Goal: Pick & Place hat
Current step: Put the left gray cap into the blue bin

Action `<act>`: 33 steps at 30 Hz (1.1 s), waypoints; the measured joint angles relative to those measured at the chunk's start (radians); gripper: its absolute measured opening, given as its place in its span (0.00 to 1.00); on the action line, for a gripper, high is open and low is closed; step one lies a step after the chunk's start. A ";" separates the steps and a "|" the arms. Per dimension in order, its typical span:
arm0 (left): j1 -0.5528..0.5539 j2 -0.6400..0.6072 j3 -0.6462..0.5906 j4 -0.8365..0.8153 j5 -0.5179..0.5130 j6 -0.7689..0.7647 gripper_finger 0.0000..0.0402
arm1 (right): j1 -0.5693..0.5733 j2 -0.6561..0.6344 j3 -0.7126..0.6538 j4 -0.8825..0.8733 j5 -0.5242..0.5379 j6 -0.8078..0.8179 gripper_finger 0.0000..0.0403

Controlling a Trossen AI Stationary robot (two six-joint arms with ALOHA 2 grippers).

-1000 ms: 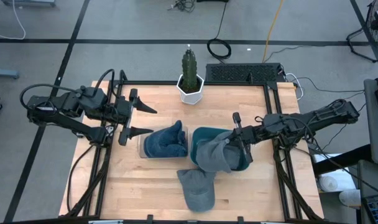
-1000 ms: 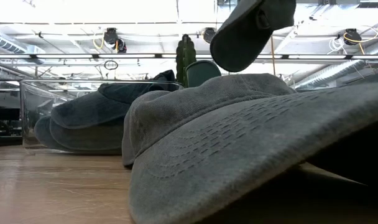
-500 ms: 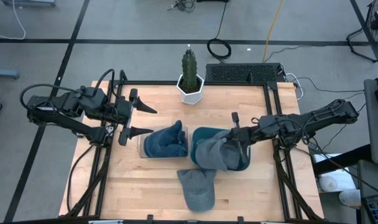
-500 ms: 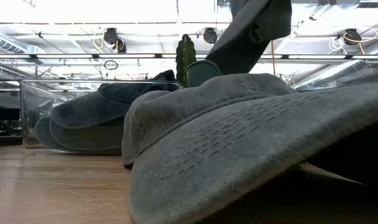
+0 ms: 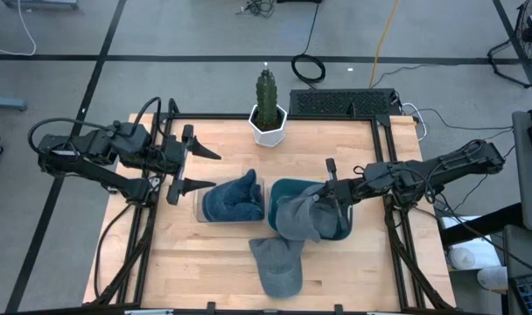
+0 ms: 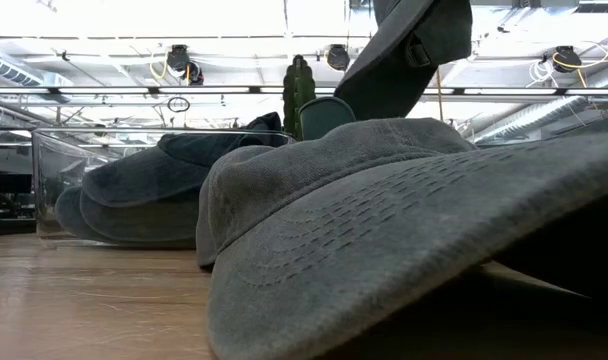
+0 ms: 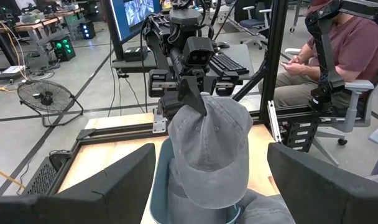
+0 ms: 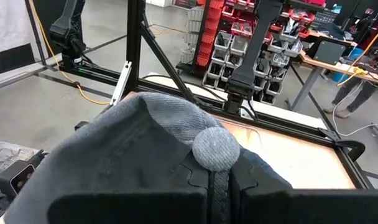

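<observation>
A grey hat (image 5: 297, 217) hangs over a teal bin (image 5: 283, 185) at the table's middle right, with my right gripper (image 5: 332, 185) shut on it. In the left wrist view, this hat (image 7: 211, 143) dangles with its lower part inside the bin. A second grey hat (image 5: 276, 262) lies flat on the table toward the near edge. Blue hats (image 5: 233, 198) fill a clear bin to the left. My left gripper (image 5: 200, 169) stands open beside that bin at the table's left and touches nothing. My right gripper pinches the hat's crown cloth (image 8: 201, 171) just beside the top button (image 8: 216, 148) between its two shut fingers. The fingers come about level from the table's right side. The hat hangs below them, and its lower part reaches into the teal bin.
A cactus in a white pot (image 5: 268, 112) stands at the far edge of the table. The near grey hat (image 6: 384, 230) fills the front of the low view. A seated person (image 7: 338, 56) shows beyond the table's right side.
The hat in my right gripper has sunk and tipped. A second ago its lower edge was already down at the bin; now it hangs a little lower. My right gripper has turned a little and stays shut.
</observation>
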 joint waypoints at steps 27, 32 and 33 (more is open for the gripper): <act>0.000 0.000 0.000 0.000 0.000 0.000 0.80 | 0.000 0.000 -0.126 0.069 0.078 -0.026 0.00; 0.000 0.000 0.000 0.000 0.000 0.000 0.80 | 0.000 0.000 -0.147 0.086 0.101 -0.026 0.00; 0.000 0.000 0.000 0.000 0.000 0.000 0.80 | 0.000 0.000 -0.151 0.094 0.101 -0.026 0.00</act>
